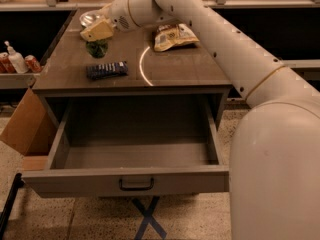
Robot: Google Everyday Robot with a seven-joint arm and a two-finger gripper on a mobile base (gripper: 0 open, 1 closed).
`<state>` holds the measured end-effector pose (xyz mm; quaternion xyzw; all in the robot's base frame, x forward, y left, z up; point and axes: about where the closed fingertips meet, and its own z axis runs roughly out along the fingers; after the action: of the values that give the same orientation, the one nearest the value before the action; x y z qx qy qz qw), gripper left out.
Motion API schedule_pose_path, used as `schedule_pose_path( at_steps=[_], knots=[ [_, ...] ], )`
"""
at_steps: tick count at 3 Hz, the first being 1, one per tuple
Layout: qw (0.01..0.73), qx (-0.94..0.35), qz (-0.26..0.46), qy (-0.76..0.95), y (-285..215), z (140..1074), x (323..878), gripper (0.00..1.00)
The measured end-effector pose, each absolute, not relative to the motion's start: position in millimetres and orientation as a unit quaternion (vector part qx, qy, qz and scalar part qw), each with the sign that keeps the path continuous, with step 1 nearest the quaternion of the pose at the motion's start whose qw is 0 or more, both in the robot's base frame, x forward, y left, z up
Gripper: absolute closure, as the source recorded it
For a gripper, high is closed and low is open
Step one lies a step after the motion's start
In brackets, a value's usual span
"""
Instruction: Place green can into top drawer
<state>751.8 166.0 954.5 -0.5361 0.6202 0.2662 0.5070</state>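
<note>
Above the counter's far-left end hangs the can, held by the end effector (97, 35), with the drawer (75, 181) open below, presumably to receive it.

One green can (97, 48) in jaws
</note>
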Motion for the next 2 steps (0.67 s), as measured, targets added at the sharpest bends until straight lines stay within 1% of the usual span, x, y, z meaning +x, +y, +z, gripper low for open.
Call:
schedule_pose_path(
  at_steps=[1, 2],
  knots=[
    [0.507, -0.536, 0.266, 0.62, 166.3, 954.4, 751.8, 1.0],
    [0.488, -0.55, 0.285, 0.616, 174.4, 942.0, 741.4, 1.0]
  ],
)
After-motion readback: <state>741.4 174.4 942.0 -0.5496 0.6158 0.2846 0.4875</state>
